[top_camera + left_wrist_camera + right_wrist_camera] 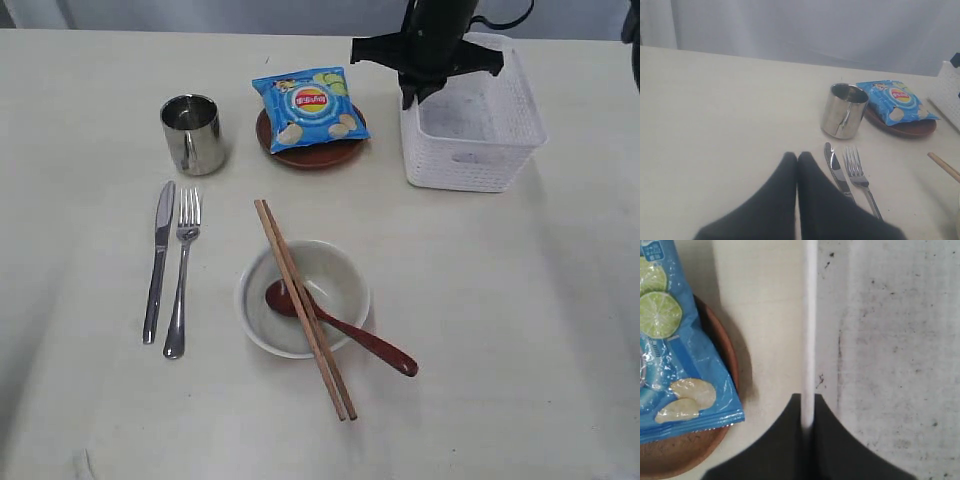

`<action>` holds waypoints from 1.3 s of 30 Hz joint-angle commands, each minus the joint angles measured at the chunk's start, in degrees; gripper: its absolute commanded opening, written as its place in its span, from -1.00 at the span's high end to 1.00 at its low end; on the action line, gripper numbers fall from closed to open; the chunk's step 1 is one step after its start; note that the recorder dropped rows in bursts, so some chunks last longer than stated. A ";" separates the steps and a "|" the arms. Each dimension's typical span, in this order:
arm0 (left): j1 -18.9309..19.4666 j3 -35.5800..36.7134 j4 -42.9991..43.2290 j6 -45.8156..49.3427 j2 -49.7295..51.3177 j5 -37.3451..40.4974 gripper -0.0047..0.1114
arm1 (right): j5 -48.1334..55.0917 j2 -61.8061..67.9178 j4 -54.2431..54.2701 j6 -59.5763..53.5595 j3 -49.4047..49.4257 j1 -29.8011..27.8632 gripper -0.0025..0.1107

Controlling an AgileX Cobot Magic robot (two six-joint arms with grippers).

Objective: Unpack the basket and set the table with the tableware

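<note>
wrist view shows right jaws pinching basket wall (810,315); left jaws closed.

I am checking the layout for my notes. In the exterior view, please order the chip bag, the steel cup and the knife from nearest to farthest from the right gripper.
1. chip bag, on the brown plate, just left of the right gripper.
2. steel cup, further left in the same row.
3. knife, farthest, left and toward the near edge.
</note>
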 commanded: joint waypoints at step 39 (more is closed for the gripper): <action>0.06 0.16 -0.18 0.03 -0.21 -0.65 0.92 | -1.98 1.12 3.33 0.26 -0.04 2.86 0.11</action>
